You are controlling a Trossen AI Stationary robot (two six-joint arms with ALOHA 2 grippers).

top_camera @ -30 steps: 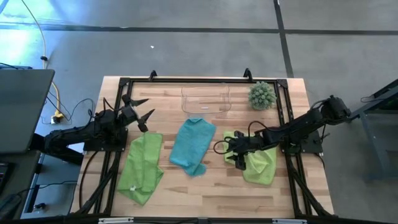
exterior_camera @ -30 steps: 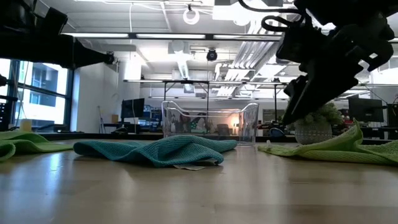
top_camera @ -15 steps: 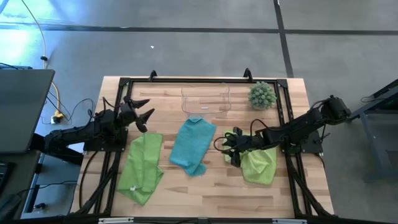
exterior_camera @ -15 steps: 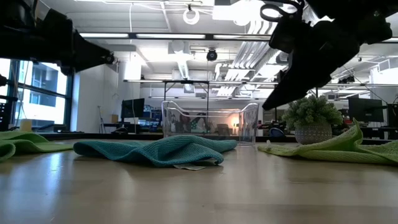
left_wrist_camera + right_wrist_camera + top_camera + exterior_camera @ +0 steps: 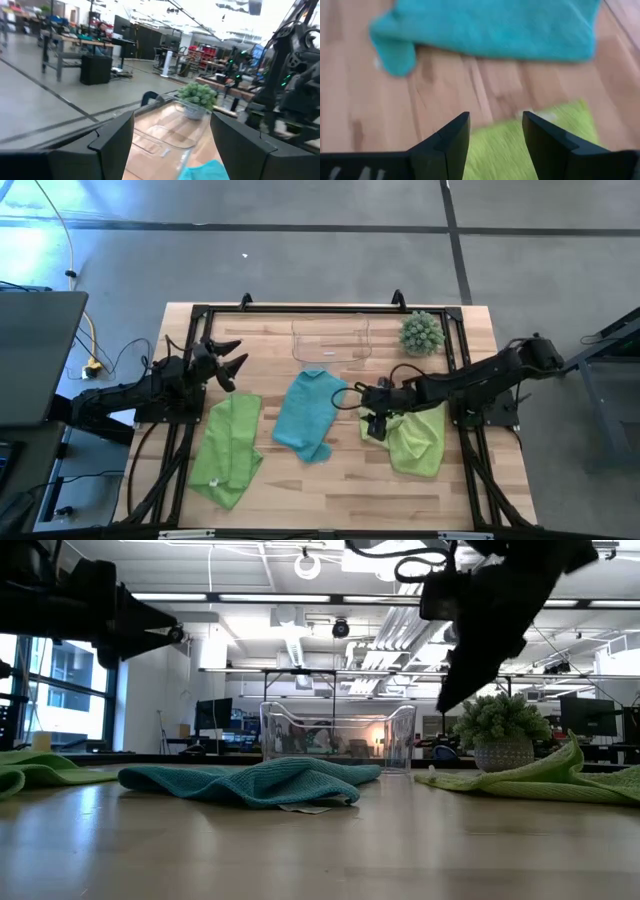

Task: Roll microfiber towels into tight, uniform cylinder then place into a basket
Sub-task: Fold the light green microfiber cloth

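Looking over the counter (image 5: 330,480), we see three towels lying flat and unrolled and the clear basket (image 5: 331,340) empty at the back. Our right tool (image 5: 371,413), fingers apart and empty, hovers over the right lime towel (image 5: 415,445); descending now could bunch its edge. Our left tool (image 5: 229,361) waits open beyond the left lime towel (image 5: 228,448); the teal towel (image 5: 310,416) lies between.

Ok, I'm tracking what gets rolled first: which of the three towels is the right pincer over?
The lime green towel on the right side of the table; the open right pincer hovers over its edge. The teal towel and the other green towel lie farther left.
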